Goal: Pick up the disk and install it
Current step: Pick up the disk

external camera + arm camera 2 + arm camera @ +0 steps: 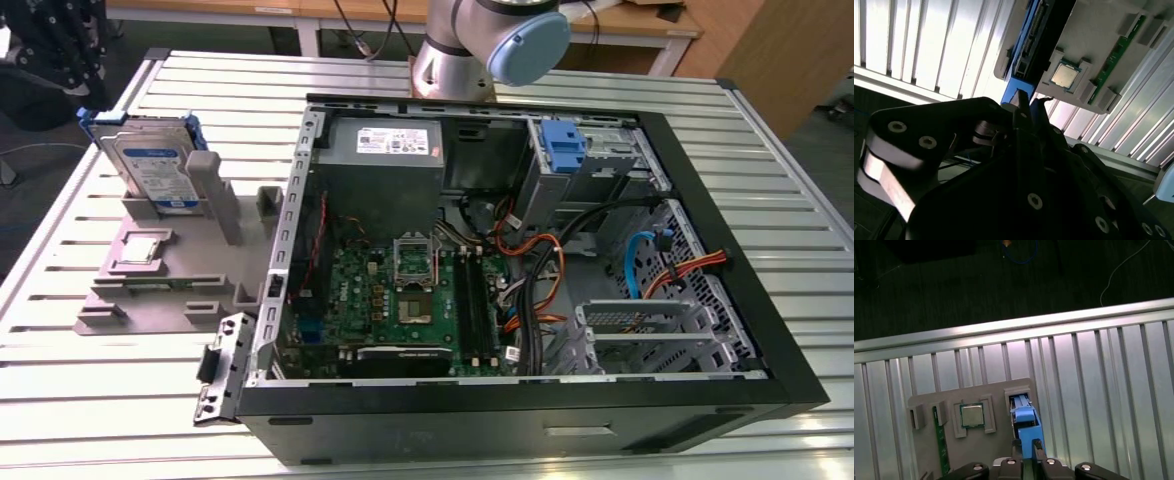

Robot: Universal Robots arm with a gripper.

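Exterior view: the disk (pixel 150 165) is seen standing on edge in a slot of a grey holder (pixel 160 290) at the upper left of the frame. The holder rests on the slatted table (pixel 80 400), beside the open computer case (pixel 534 420) that takes up the centre and the exterior view's right. In the first wrist view the gripper (pixel 1027 446) is lined up over the disk's blue carrier edge. Its fingers are parted by a narrow gap, nothing is clamped between them, and no contact is made. Trouble is judged likeliest at the grasp. So slim an opening could be set down on the carrier's rim rather than astride it, and an off-centre hold on the plastic frame could let the drive tilt and bind in its slot, so that the holder is dragged along. The processor (pixel 972 415) seated just beside the slot could be knocked. Inside the case, the loose cables (pixel 547 270) near the drive cage (pixel 587 150) could be snagged.
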